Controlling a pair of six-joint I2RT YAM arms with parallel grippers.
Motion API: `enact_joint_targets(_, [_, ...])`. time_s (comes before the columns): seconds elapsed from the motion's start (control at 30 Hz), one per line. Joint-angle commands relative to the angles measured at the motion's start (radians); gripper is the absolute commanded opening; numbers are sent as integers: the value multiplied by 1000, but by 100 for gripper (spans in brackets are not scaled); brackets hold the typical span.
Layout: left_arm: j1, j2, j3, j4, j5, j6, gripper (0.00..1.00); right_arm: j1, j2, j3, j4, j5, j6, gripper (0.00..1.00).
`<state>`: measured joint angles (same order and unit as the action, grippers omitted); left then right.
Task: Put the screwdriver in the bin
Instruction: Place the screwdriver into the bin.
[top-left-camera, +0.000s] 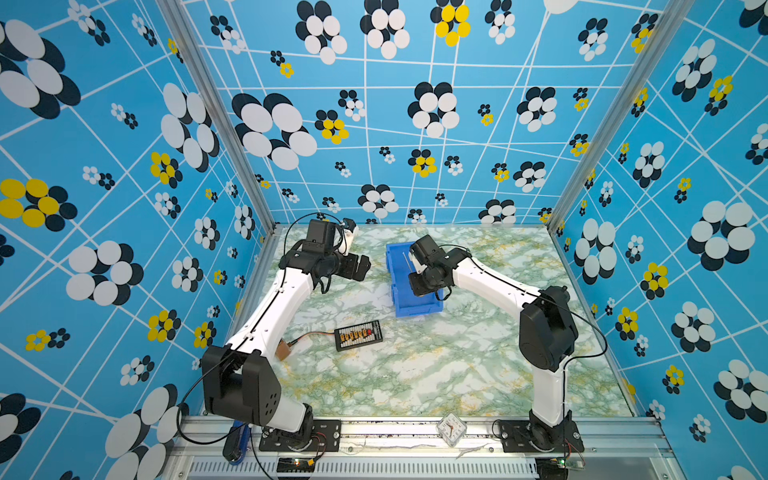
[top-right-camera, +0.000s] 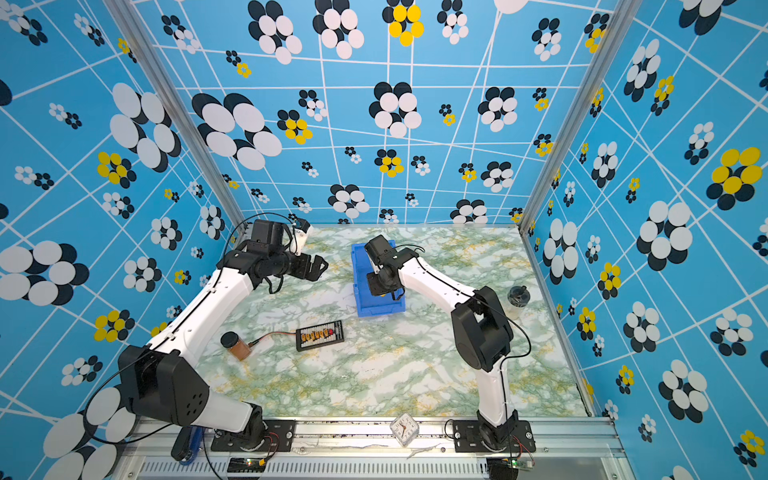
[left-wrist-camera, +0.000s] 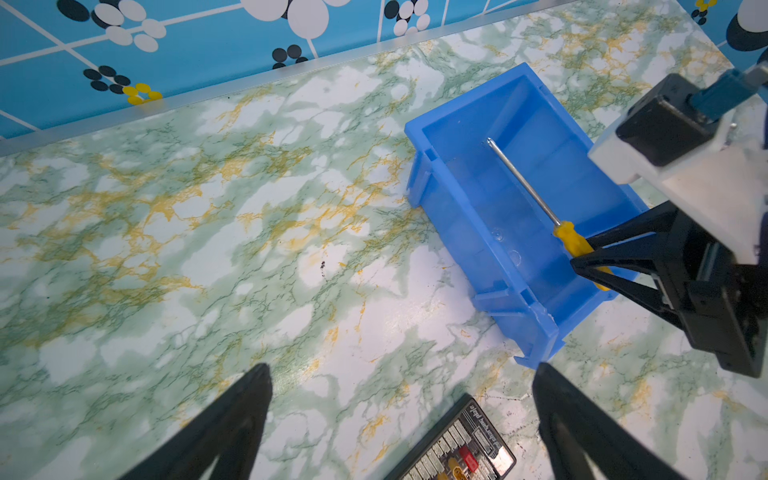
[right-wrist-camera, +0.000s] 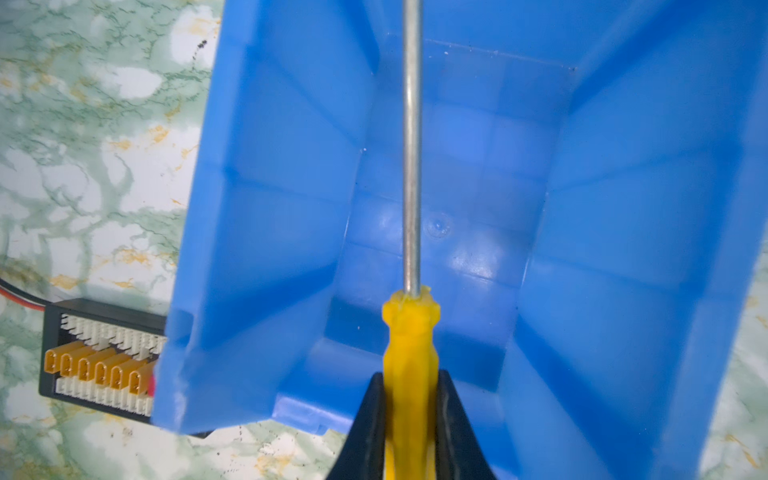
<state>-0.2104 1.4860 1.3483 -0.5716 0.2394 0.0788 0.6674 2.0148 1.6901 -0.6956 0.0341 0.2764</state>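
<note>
The right gripper (right-wrist-camera: 409, 384) is clamped on the yellow handle of the screwdriver (right-wrist-camera: 411, 328), a black finger pressed to each side. The silver shaft reaches out over the open inside of the bin (left-wrist-camera: 453, 208); whether its tip touches the bin I cannot tell. In a top view the bin sits near the middle of the frame on the marbled table (top-left-camera: 415, 374). The left gripper (left-wrist-camera: 401, 370) stands wide open and empty, left of the bin there, with the black connector board (top-left-camera: 358, 335) lower in the frame

Marbled table (top-left-camera: 415, 374): bin (top-left-camera: 415, 309), board (top-left-camera: 358, 335), jar (top-right-camera: 237, 347).
</note>
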Motion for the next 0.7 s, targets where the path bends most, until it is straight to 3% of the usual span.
enact_joint_targets(0.0, [-5,-24,-2,2,11,10,99,8,33,39,6,-15,7,18])
enact_joint_targets(0.67, [-7,-29,-18,15,9,16,99,24,188,140,-33,-34,-2,19])
